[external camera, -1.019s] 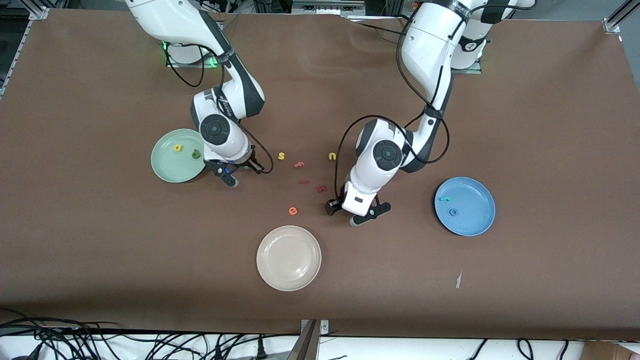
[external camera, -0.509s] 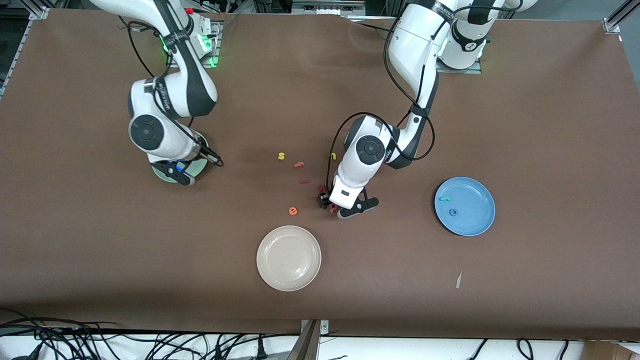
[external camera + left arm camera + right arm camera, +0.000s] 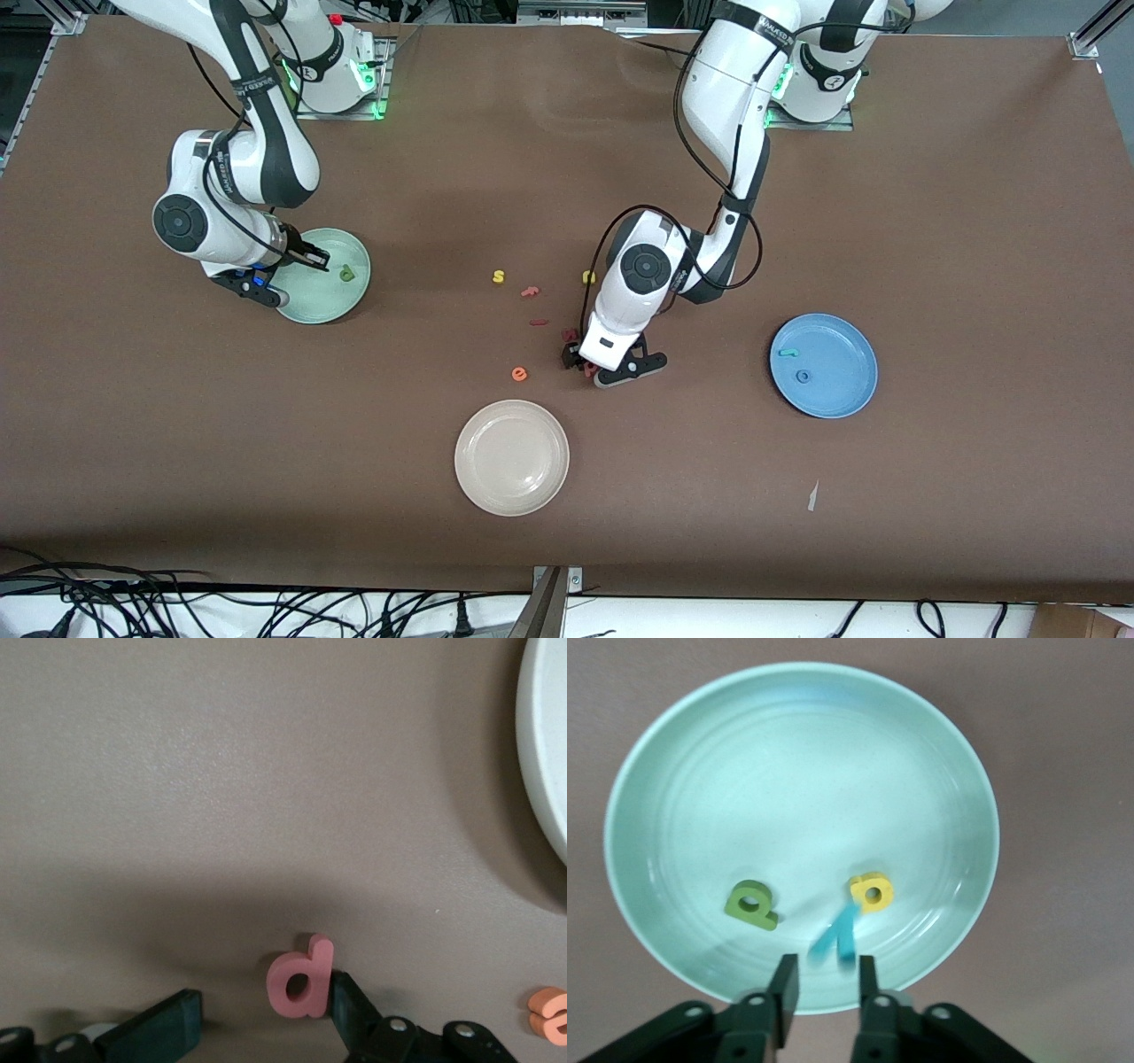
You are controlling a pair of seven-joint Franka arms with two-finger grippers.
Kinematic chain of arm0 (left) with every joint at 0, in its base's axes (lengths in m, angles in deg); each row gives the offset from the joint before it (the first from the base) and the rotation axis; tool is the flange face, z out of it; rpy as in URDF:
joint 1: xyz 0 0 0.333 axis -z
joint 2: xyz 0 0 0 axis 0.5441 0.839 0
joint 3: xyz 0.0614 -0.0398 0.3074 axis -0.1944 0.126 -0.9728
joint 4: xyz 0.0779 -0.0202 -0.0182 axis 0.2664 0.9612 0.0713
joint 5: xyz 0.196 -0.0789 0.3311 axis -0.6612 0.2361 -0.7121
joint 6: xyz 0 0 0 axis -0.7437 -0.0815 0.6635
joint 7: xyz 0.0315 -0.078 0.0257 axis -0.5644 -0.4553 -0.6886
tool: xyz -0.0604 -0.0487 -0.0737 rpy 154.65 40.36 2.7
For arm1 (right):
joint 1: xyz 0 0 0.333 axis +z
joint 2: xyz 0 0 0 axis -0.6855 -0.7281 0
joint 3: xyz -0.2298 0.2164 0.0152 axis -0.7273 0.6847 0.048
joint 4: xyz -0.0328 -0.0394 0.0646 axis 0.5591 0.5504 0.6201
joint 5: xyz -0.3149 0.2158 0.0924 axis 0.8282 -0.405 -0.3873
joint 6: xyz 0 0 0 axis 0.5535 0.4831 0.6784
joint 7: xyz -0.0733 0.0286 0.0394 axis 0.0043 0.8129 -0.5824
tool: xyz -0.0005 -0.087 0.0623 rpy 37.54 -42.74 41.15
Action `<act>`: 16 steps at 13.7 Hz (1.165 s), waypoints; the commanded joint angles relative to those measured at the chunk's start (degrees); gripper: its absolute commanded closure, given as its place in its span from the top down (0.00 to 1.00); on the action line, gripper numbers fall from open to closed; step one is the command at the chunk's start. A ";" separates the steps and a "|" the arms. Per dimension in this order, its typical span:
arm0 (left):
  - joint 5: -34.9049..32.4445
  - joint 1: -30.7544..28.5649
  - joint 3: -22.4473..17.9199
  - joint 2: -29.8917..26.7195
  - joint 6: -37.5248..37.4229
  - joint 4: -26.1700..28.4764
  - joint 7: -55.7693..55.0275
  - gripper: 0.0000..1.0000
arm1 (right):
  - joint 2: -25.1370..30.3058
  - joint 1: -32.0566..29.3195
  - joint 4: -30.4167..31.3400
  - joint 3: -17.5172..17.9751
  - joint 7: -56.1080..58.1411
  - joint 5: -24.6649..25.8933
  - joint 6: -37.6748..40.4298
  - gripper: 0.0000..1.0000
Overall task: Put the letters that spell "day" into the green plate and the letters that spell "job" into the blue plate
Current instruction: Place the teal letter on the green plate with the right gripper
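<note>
Right pincer (image 3: 825, 978) hangs over the green plate (image 3: 330, 305), at the rim nearer the right arm's end of the surface (image 3: 974, 221). Fingers parted by a narrow gap. Teal "y" (image 3: 835, 941) shows blurred just off the fingertips, over the plate floor; the pads do not clamp it. Also in the plate: yellow "a" (image 3: 871, 892) and dark green "d" (image 3: 751, 904), apart from each other.

Left pincer (image 3: 264, 992) is down at the surface near mid-table, jaws spread wide. Pink-red "d" (image 3: 301, 976) lies flat between them, touching one finger (image 3: 347, 1003); the other finger stands well apart from it. Nothing gripped.

Blue plate (image 3: 846, 390) sits toward the left arm's end, holding the teal "j" (image 3: 787, 353) and the blue "o" (image 3: 803, 376).

Loose on the surface:
- orange "e" (image 3: 519, 374), beside the left pincer
- a dark red letter (image 3: 570, 335), just farther from the camera than that pincer
- two reddish pieces (image 3: 530, 291), farther off
- yellow "s" (image 3: 499, 276) and yellow "u" (image 3: 589, 277), farthest of the group

Cream-white plate (image 3: 511, 478) lies nearest the camera.
</note>
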 commanded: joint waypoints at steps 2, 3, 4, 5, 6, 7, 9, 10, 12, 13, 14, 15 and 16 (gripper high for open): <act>-1.81 0.56 -1.16 1.73 -0.76 -0.65 -0.27 0.70 | -0.17 0.53 -1.32 0.15 1.03 -2.80 -0.15 0.99; -1.81 0.47 -1.25 1.46 -1.02 -0.65 -0.10 0.70 | -0.17 0.62 -2.72 0.33 0.60 -2.80 0.20 0.99; -2.16 0.21 -1.33 1.20 -1.20 -0.65 -0.01 0.69 | -0.17 0.70 -4.39 0.42 0.68 -2.80 1.51 0.99; -3.73 -0.05 -1.60 0.85 -1.29 -0.56 0.08 0.66 | -0.26 0.62 -7.10 0.33 0.94 -2.80 3.87 0.99; -5.66 -0.32 -1.60 0.41 -1.29 -0.30 0.08 0.64 | -0.52 0.44 -10.79 0.24 1.82 -2.71 6.85 0.99; -6.46 -0.41 -1.60 0.41 -1.37 -0.21 0.08 0.61 | -0.78 0.27 -15.09 0.15 2.09 -2.53 10.36 0.99; -6.56 -0.76 -1.60 0.06 -1.38 0.06 0.52 0.60 | -2.36 0.53 -24.40 0.24 1.91 -1.74 17.48 0.99; -6.56 -0.85 -1.60 -0.21 -1.38 0.14 0.52 0.59 | -2.54 0.09 -28.88 0.15 2.61 -1.74 21.17 0.99; -6.56 -0.85 -1.60 -0.47 -1.46 0.93 0.43 0.56 | -2.46 -1.92 -36.98 -0.11 8.03 -1.39 27.59 0.99; -6.64 -0.85 -1.60 -0.47 -1.46 1.11 0.43 0.55 | -2.37 -2.98 -40.67 -0.11 11.11 -0.17 30.41 0.99; -6.65 -0.76 -1.60 -0.47 -1.55 1.37 0.34 0.53 | -2.37 -3.94 -44.53 -0.11 12.88 1.41 33.48 0.99; -6.65 -0.58 -1.60 -0.56 -1.55 1.72 0.34 0.48 | -2.37 -4.13 -46.66 -0.20 13.07 2.73 34.64 1.00; -6.73 -0.50 -1.60 -0.91 -1.72 1.81 0.43 0.39 | -2.28 -4.30 -47.38 -0.20 13.07 3.78 34.66 1.00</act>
